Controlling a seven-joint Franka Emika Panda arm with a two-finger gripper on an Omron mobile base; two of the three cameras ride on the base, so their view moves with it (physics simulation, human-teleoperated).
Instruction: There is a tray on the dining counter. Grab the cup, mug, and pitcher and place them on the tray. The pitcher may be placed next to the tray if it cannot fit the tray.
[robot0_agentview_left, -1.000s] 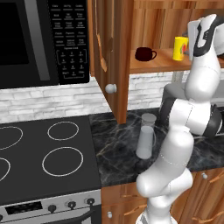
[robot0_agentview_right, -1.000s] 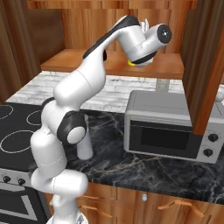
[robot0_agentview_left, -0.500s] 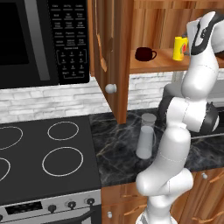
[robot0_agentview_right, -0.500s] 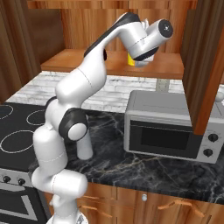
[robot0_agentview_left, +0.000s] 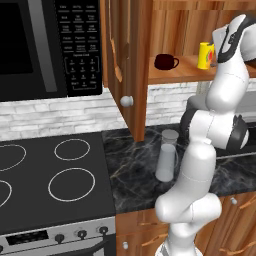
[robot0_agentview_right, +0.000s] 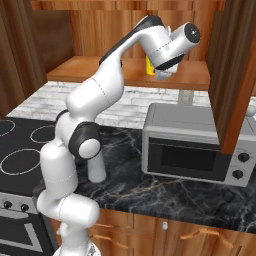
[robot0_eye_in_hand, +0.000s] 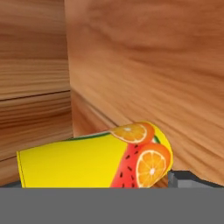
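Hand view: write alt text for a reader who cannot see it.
A yellow cup printed with orange slices and a red watermelon patch lies sideways across the picture, very close to the camera. Wood-grain cabinet walls rise behind it, and one dark fingertip of the open gripper shows at lower right.

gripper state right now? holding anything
Gripper: open, holding nothing; the cup lies between its jaws on the shelf, not yet gripped.

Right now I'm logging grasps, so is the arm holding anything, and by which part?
Nothing is held. The gripper is open, close up to the yellow cup on the cabinet shelf, jaws not closed on it.
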